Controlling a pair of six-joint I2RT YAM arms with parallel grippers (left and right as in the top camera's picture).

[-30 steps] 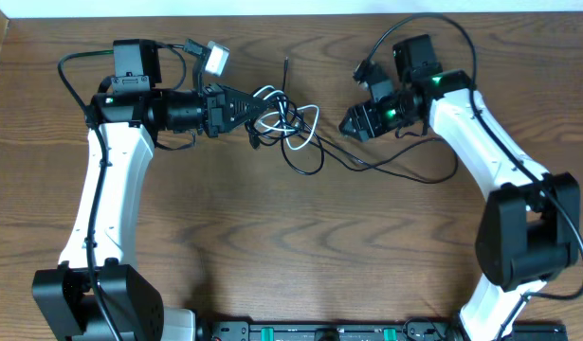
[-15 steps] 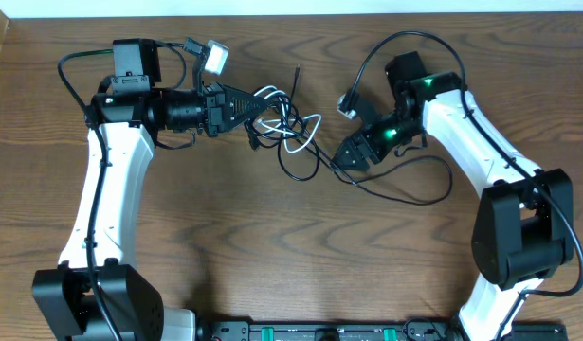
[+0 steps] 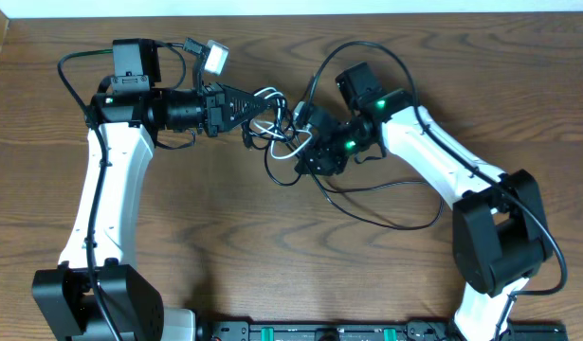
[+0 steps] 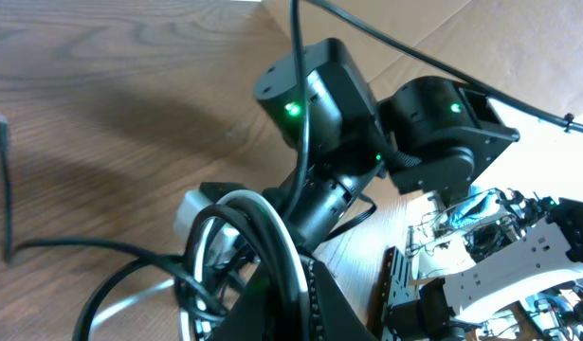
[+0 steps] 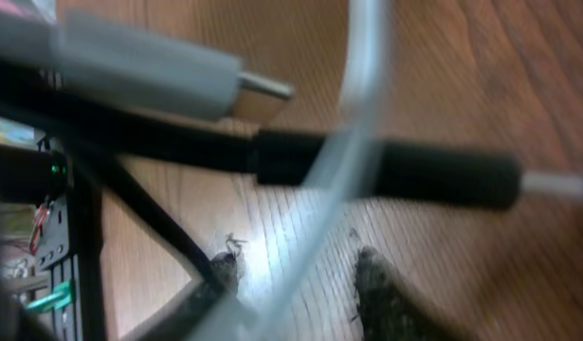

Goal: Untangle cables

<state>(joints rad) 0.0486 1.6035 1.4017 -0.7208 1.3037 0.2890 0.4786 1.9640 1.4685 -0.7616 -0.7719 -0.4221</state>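
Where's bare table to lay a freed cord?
Widest bare patch: front-centre table, between left arm and right arm, below the black cord loops. Also the far right corner. Crowded: between left gripper and right gripper, around the white cord.

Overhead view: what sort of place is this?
Probably a robotics lab bench: wooden table, left arm and right arm based at its front edge over tangled cables, cardboard and more equipment beyond in the left wrist view.

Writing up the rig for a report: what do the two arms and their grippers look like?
The left arm and right arm have white rounded shells with black joints and black bases. Thick black wires loop off each wrist. Green lights glow on the right wrist. The left gripper and right gripper are black, two-fingered.
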